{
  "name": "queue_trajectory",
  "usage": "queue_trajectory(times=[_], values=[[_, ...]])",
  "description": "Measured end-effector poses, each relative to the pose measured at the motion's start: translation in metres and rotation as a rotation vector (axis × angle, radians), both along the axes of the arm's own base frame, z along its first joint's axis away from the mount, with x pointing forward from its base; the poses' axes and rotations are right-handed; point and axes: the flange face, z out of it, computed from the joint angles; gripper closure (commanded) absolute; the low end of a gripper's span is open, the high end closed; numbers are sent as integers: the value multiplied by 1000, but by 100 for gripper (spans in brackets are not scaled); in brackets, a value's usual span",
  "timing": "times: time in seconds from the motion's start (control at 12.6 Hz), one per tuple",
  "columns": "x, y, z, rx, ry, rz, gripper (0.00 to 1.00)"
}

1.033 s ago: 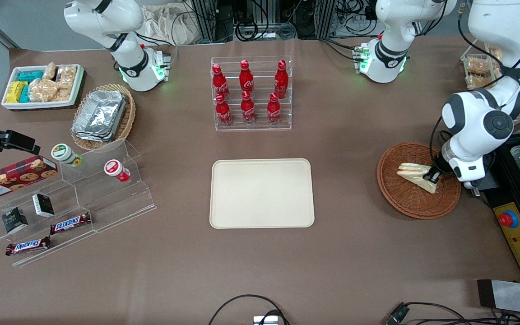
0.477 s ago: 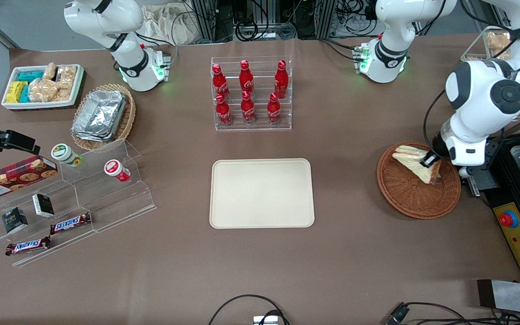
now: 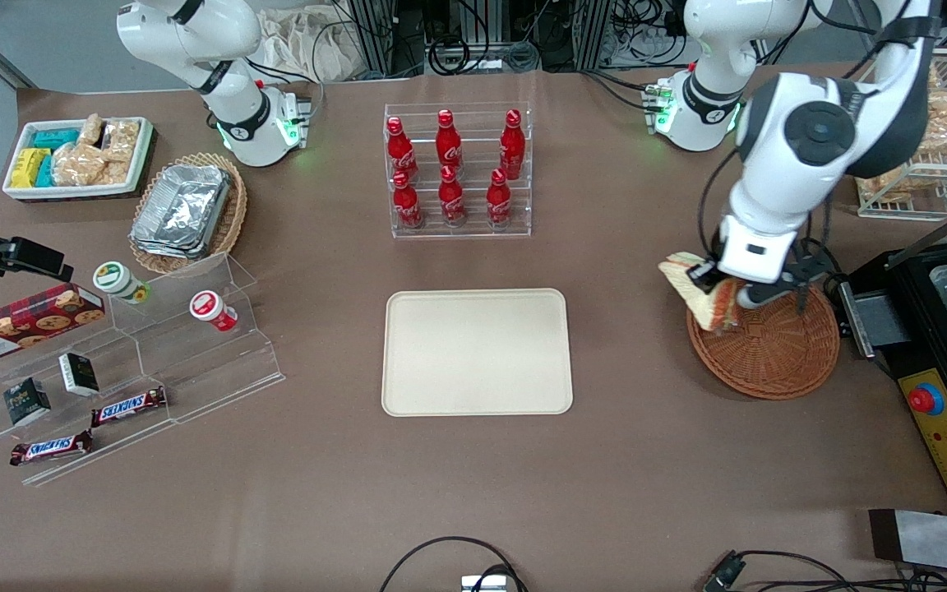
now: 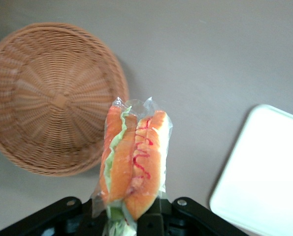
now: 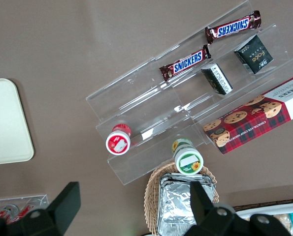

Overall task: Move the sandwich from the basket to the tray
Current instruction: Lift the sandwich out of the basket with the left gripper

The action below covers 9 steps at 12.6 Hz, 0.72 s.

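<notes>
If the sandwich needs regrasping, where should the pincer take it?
Judging by the current hold: the pincer clamps the sandwich across its flat bread faces at one end, hanging over the basket rim. Regrip likewise, from above, squeezing the broad faces; the filling edge looks too soft and slippery.

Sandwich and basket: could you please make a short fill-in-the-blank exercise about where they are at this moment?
1. The gripper is shut on the wrapped ____.
2. The round wicker basket now holds ____.
3. The sandwich hangs above the basket's rim on the side toward the cream ____.
4. The tray lies nearer to the front camera than the rack of red ____.

Missing words: sandwich; nothing; tray; bottles
</notes>
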Motion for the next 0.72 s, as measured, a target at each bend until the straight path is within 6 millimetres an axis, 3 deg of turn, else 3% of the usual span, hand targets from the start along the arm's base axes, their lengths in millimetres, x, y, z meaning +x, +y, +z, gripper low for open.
queue_trajectory(times=[0.4,0.72], values=[[-24,-95,18,-14,-39,-194,89],[-21,-146,-6,-26,-8,-323,90]])
